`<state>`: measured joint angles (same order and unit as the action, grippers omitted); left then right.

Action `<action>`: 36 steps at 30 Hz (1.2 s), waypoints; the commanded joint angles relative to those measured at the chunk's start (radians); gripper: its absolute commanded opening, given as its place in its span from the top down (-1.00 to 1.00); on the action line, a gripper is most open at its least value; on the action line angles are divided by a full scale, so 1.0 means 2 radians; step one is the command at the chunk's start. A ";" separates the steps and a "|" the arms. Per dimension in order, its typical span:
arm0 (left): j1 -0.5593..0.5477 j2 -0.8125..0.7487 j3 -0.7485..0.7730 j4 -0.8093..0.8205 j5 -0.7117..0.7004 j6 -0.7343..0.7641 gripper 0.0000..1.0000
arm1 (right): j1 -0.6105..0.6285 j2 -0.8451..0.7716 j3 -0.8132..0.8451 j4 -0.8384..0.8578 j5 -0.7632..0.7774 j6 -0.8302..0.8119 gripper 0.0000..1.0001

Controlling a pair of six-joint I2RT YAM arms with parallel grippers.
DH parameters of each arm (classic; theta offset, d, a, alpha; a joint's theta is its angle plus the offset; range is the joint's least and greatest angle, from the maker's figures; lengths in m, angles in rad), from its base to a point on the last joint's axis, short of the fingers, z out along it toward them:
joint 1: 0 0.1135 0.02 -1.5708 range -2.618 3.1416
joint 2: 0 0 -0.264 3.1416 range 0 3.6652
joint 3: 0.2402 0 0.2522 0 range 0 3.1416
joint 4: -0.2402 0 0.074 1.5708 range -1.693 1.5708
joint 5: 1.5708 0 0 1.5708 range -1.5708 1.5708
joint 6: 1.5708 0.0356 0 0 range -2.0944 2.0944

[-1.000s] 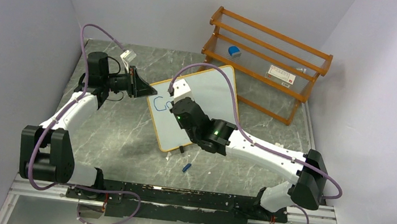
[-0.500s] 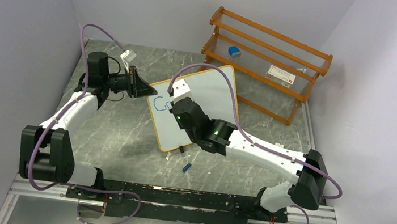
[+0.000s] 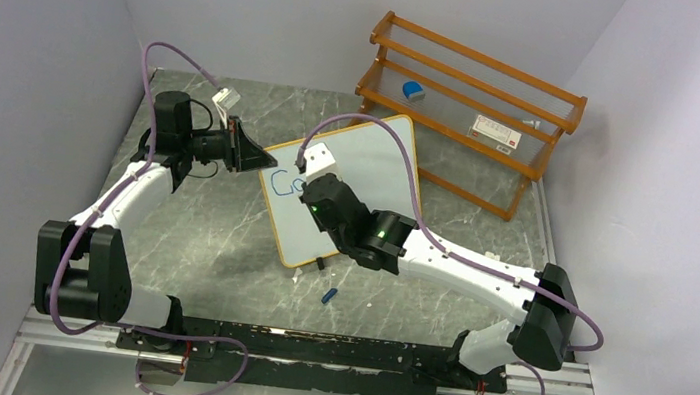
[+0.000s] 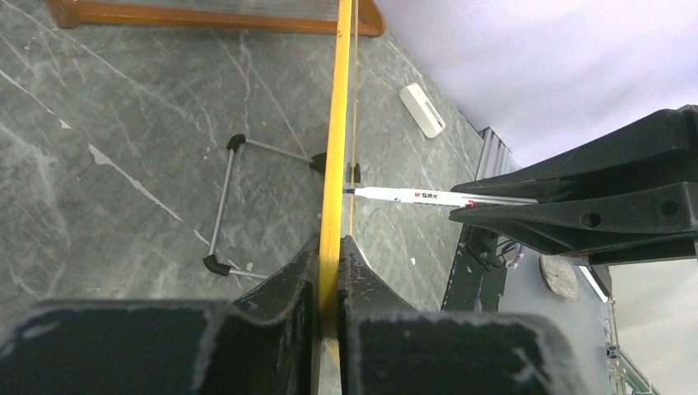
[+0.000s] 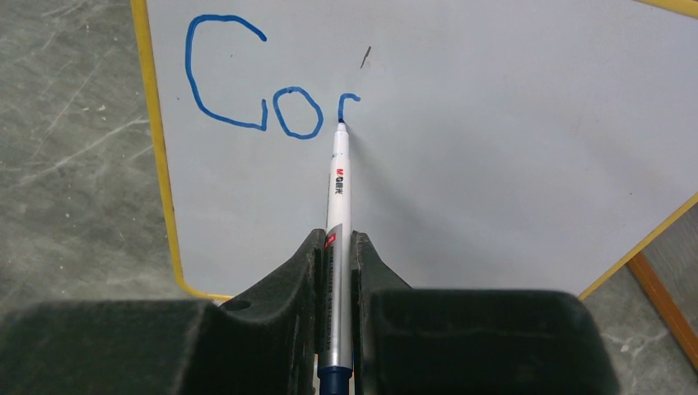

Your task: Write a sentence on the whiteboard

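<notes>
The whiteboard (image 3: 375,165) stands tilted on the table, and its yellow-orange frame shows edge-on in the left wrist view (image 4: 337,123). My left gripper (image 3: 262,164) (image 4: 331,247) is shut on the frame's left edge. My right gripper (image 3: 310,189) (image 5: 335,243) is shut on a white marker (image 5: 338,181) (image 4: 411,195). The marker's tip touches the board surface (image 5: 494,123). Of the sentence (image 5: 190,74) (image 3: 279,181), the blue letters "Go" and a short hooked stroke at the tip are on the board.
A wooden rack (image 3: 467,111) stands behind the board, holding a blue eraser (image 3: 412,90) and a white box (image 3: 492,129). A blue marker cap (image 3: 328,296) lies near the front. A wire stand (image 4: 226,206) lies behind the board and a white block (image 4: 422,109) to its right.
My right gripper with the marker has crept slightly left and down along the board. The left arm and the board have not moved.
</notes>
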<state>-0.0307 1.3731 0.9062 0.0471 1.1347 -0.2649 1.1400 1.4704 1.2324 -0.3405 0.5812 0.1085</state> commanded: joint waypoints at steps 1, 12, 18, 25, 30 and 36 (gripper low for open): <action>-0.012 0.009 0.004 -0.023 0.004 0.014 0.90 | -0.002 -0.009 -0.007 -0.022 -0.003 0.006 1.00; -0.012 0.009 0.004 -0.023 0.004 0.014 0.90 | -0.003 -0.009 -0.012 -0.025 0.024 0.009 1.00; -0.012 0.009 0.003 -0.023 0.004 0.013 0.90 | -0.005 -0.014 -0.014 -0.018 0.029 0.008 1.00; -0.013 0.009 0.003 -0.023 0.005 0.014 0.90 | -0.008 -0.020 -0.018 0.006 0.034 0.007 1.00; -0.012 0.008 0.004 -0.023 0.005 0.015 0.90 | -0.009 -0.022 -0.019 0.025 0.033 0.003 1.00; -0.012 0.008 0.004 -0.023 0.004 0.016 0.90 | -0.010 -0.021 -0.017 0.038 0.034 -0.002 1.00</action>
<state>-0.0307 1.3739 0.9062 0.0471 1.1351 -0.2649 1.1267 1.4494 1.2022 -0.3149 0.6216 0.1101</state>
